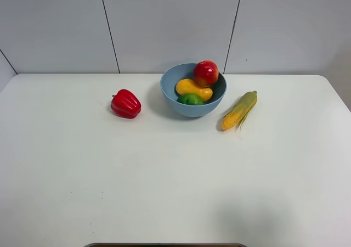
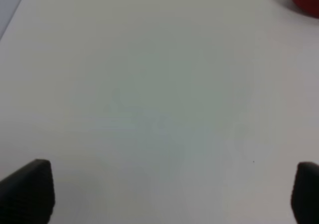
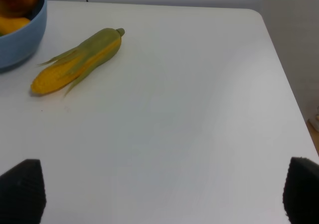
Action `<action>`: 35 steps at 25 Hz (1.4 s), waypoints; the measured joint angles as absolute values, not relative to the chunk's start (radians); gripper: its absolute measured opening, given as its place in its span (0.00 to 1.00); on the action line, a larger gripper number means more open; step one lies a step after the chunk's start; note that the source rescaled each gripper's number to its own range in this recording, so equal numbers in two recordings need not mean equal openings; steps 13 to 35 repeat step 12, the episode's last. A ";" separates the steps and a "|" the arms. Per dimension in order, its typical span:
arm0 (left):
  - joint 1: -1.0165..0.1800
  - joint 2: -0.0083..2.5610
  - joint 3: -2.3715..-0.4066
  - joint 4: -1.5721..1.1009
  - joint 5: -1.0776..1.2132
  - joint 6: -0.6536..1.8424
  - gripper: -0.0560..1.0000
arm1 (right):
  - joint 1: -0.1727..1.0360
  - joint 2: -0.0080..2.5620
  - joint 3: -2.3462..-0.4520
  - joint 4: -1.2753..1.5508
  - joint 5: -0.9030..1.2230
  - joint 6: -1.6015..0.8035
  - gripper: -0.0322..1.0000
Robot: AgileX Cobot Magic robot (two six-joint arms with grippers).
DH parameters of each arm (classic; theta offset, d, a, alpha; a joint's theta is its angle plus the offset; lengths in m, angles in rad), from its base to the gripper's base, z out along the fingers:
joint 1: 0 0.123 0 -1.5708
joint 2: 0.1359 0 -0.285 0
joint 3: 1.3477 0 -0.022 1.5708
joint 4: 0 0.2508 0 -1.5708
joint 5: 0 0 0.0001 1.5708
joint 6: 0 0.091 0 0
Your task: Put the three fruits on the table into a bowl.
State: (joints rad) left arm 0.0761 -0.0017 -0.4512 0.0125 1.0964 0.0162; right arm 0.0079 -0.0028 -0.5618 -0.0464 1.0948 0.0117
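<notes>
Exterior high view shows the round red-yellow pomegranate (image 1: 205,73), long yellow-orange mango (image 1: 193,88) and glossy green lime (image 1: 191,99) all inside the deep light-blue bowl (image 1: 171,95). Both my left gripper (image 2: 172,191) and right gripper (image 3: 162,191) hang spread wide, holding nothing. These fruits look smooth and slippery; I'd grasp each across its middle

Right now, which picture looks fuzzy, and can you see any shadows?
The left wrist view is soft and blurry, the red pepper just a smudge at the edge; the exterior high view is sharp, with faint shadows beside the bowl and corn; the right wrist view is fairly clear.
</notes>
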 joint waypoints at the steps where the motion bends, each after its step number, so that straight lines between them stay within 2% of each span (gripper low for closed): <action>1: 0.076 -0.002 -0.451 0.013 1.096 0.017 0.90 | 0.008 -0.003 -0.562 -0.046 1.095 0.012 0.90; 35: 0.076 -0.002 -0.451 0.011 1.096 0.020 0.90 | 0.008 -0.003 -0.562 -0.046 1.095 0.012 0.90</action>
